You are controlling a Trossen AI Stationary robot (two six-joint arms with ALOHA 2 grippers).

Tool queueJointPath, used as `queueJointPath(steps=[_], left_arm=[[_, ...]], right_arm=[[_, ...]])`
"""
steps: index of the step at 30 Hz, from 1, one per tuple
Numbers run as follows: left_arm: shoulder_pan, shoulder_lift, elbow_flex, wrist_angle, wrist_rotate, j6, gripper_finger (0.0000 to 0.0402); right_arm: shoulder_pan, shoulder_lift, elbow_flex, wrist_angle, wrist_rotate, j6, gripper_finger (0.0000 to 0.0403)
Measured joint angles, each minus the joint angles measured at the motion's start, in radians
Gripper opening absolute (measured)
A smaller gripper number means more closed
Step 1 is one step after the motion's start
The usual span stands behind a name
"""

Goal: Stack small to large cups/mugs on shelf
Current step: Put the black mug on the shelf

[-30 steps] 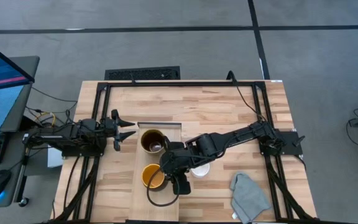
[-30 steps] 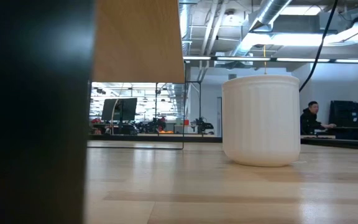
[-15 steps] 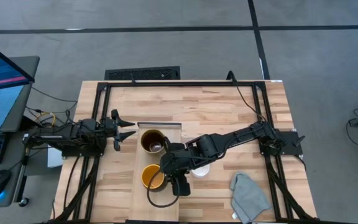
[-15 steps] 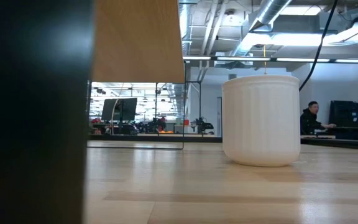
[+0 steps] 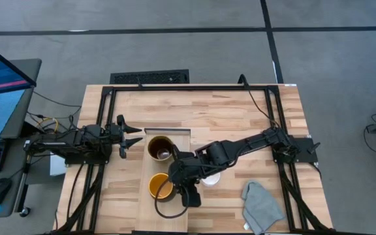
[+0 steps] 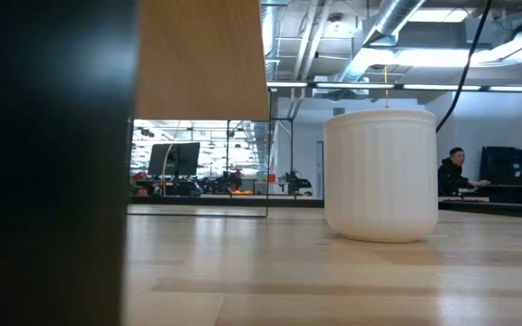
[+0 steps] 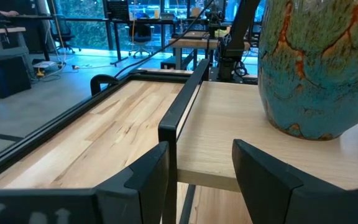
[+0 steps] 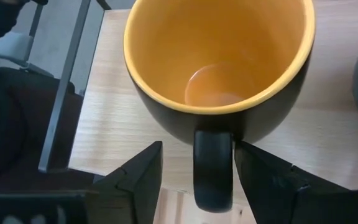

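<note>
I am holding my right tool (image 8: 194, 165) over the pale shelf (image 5: 150, 203), with its fingers apart on either side of the handle of the dark mug (image 8: 219, 68). In my right wrist view the handle is sitting between the two fingers with a gap on each side, so nothing is being clamped. That dark mug (image 5: 161, 186), yellow-orange inside, is standing upright on the shelf, toward the bench's near edge.

The large brown mug (image 5: 160, 147) is standing on the same shelf, just beyond the dark one and apart from it. In my left wrist view its glazed side (image 7: 319, 62) is showing teal and green with orange veins, resting on the shelf (image 7: 229, 140) close ahead of my fingers.

The small white mug (image 5: 211, 176) is sitting on the bench (image 5: 266, 124) beside the shelf, partly hidden under my right arm. In the low view the white mug (image 6: 381, 174) is standing upright on the bench top (image 6: 333, 281).

I am keeping my left tool (image 5: 130, 138) at the shelf's left side, level with the brown mug, its fingers partly open and touching nothing.

A grey cloth (image 5: 261, 206) is lying crumpled on the bench near the right front corner, well apart from the mugs.
</note>
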Motion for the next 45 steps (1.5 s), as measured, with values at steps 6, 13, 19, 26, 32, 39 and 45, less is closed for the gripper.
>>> queueJointPath(steps=[6, 13, 19, 26, 32, 39, 45], left_arm=[[0.000, 0.000, 0.000, 0.000, 0.000, 0.000, 0.0169], [0.000, 0.000, 0.000, 0.000, 0.000, 0.000, 0.0169], [0.000, 0.000, 0.000, 0.000, 0.000, 0.000, 0.0169], [0.000, 0.000, 0.000, 0.000, 0.000, 0.000, 0.0169], [0.000, 0.000, 0.000, 0.000, 0.000, 0.000, 0.0169], [0.000, 0.000, 0.000, 0.000, 0.000, 0.000, 0.0169], [0.000, 0.000, 0.000, 0.000, 0.000, -0.012, 0.0169]], right_arm=[[-0.009, 0.000, 0.000, 0.000, 0.002, 0.000, 0.0224], [-0.009, 0.000, 0.000, 0.001, 0.003, -0.001, 0.0223], [-0.009, 0.000, 0.000, 0.001, 0.003, -0.001, 0.0223], [-0.009, 0.000, 0.000, 0.001, 0.003, 0.016, 0.0224], [-0.009, 0.000, 0.000, 0.001, 0.002, 0.016, 0.0226], [-0.008, 0.000, 0.000, 0.001, 0.002, 0.019, 0.0235], [-0.009, 0.000, 0.000, -0.005, 0.002, 0.027, 0.0236]])
